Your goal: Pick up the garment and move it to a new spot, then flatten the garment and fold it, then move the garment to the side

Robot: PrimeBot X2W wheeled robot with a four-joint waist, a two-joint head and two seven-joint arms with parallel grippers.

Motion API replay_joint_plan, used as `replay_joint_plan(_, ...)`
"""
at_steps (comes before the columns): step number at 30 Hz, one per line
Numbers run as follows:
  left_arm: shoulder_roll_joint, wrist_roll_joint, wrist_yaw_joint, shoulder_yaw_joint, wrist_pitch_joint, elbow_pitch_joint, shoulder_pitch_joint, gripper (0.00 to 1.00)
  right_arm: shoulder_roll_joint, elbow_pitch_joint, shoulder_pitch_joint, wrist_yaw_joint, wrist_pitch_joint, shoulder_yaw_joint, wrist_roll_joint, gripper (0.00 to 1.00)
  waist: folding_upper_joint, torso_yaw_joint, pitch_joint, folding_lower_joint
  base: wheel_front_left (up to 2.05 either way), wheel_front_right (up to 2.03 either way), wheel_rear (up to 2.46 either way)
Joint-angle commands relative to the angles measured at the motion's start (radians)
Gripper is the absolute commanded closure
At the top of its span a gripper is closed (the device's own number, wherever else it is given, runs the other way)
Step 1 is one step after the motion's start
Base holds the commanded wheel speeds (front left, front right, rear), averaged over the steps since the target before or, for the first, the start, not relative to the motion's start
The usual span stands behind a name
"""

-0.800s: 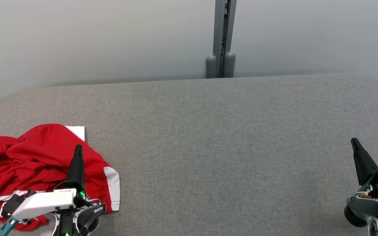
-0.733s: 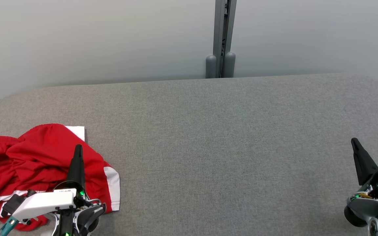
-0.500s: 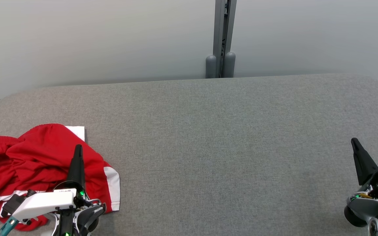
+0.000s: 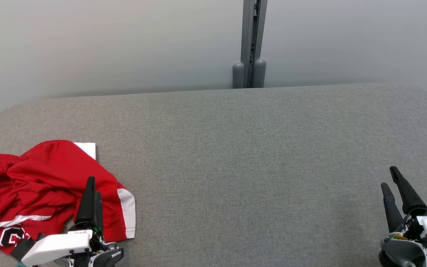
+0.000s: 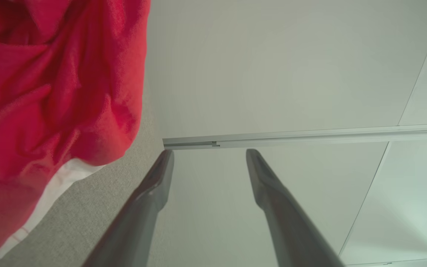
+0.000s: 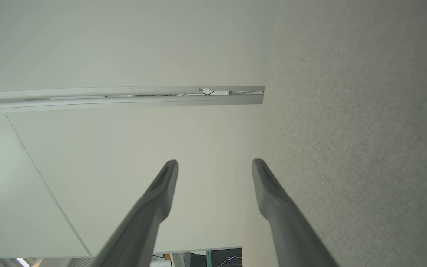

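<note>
Crumpled red garment [image 4: 32, 185] lies at the grey bench's [image 4: 235, 167] near-left corner. The left tool [image 4: 93, 185], fingers apart and empty, hangs at its right edge; the right tool [image 4: 388, 177], likewise apart, sits well away. The pick-up is not yet begun and likely calls for lowering and pinching cloth.

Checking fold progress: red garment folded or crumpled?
Crumpled: the red garment lies bunched in uneven wrinkled layers on the grey table, no flat folded edges.

A grey fabric-covered table [image 4: 243, 148] with rounded far corners carried a crumpled pair of red shorts [image 4: 39, 178] with white trim and partly hidden lettering, which lay bunched at about eight o'clock on its surface, running past the head view's left edge.
</note>
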Motion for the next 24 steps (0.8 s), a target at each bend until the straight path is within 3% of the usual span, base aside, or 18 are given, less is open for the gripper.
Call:
replay_joint_plan(1,0.004,0.007,0.0,-0.002,-0.006,-0.025,-0.032,0.0,-0.012,-0.033,-0.016,0.002,-0.015,0.007,0.004,0.0,-0.0001,0.0,0.0,0.0,0.0,0.0,0.0)
replay_joint_plan(16,0.006,0.119,-0.001,-0.009,-0.042,-0.072,-0.043,0.0,-0.027,-0.117,0.0,0.003,-0.108,0.071,-0.033,0.0,-0.0001,0.0,0.001,0.0,0.0,0.0,0.0)
replay_joint_plan(24,0.007,0.244,-0.001,-0.002,-0.061,-0.088,-0.046,0.0,-0.055,-0.151,0.003,0.003,-0.162,0.124,-0.123,0.0,-0.0001,-0.001,0.001,0.0,0.0,0.0,0.0)
